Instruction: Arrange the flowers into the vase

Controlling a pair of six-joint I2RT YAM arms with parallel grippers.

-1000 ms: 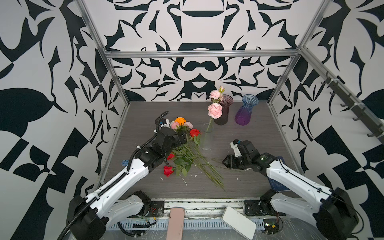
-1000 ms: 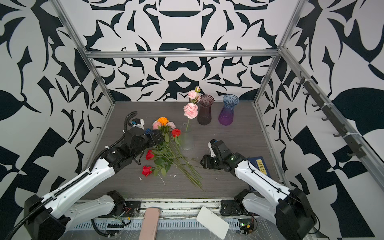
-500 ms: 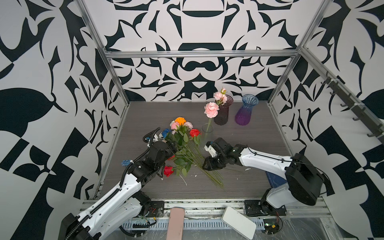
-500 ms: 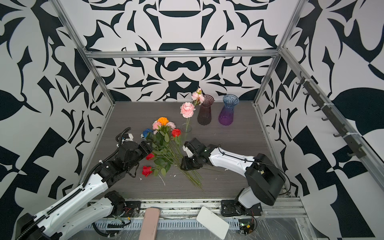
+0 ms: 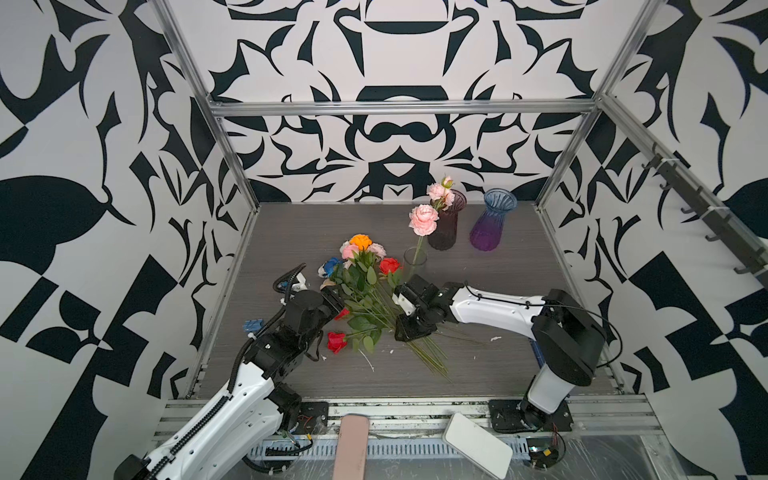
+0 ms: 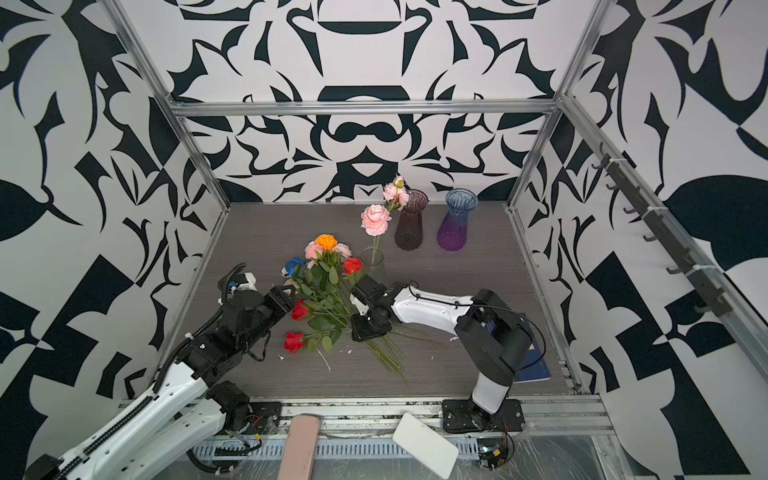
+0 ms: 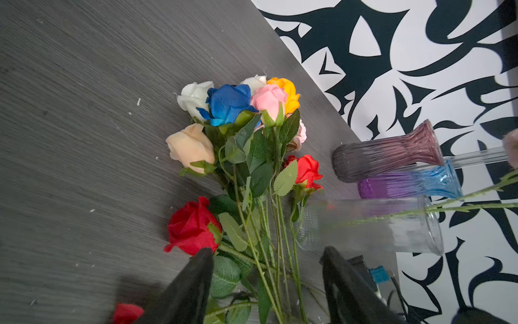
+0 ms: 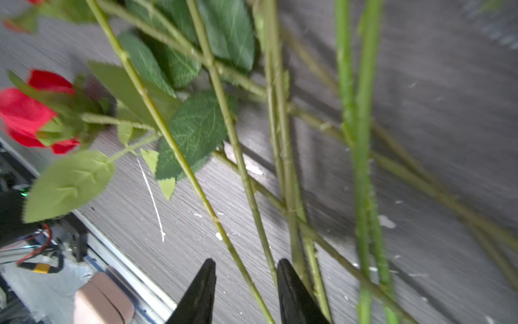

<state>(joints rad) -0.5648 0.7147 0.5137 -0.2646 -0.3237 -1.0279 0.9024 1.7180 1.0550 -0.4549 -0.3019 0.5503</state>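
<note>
Black-and-white patterned walls (image 5: 395,145) are boxing in a grey wood-grain table (image 5: 519,266). You are working at its middle, where the flowers (image 5: 365,286) are lying in a loose bunch, heads toward the back wall and bare stems (image 5: 424,353) fanning toward the near edge. One pink rose (image 5: 423,219) is already standing in the clear vase (image 5: 414,262) just behind the bunch. A pink sprig is standing there too, a dark vase (image 5: 444,228) beyond it is empty, and the blue-and-purple vase (image 5: 490,226) beside that is showing nothing inside.

Your right gripper (image 8: 246,269) is hanging low over the bare stems. Its jaws are standing slightly apart, with one stem running between the tips and a second lying against one finger, so nothing is pinched yet. Your left gripper (image 7: 266,258) is sitting at the leafy part of the bunch. Its jaws are partly open, straddling several stems and leaves beside a red head (image 7: 193,227), and are gripping none of them.

By my reading, you are singling out one stem for the clear vase. You are aiming well on the bare stretch, because the leaves higher up are interlocking and would be dragging neighbours along. Before you are closing, be checking that only one stem is sitting between the tips, since the crossing stems are lying close enough for two to be caught. The left gripper is looking well placed for pinning the rest of the bunch down while the chosen rose is coming free.
</note>
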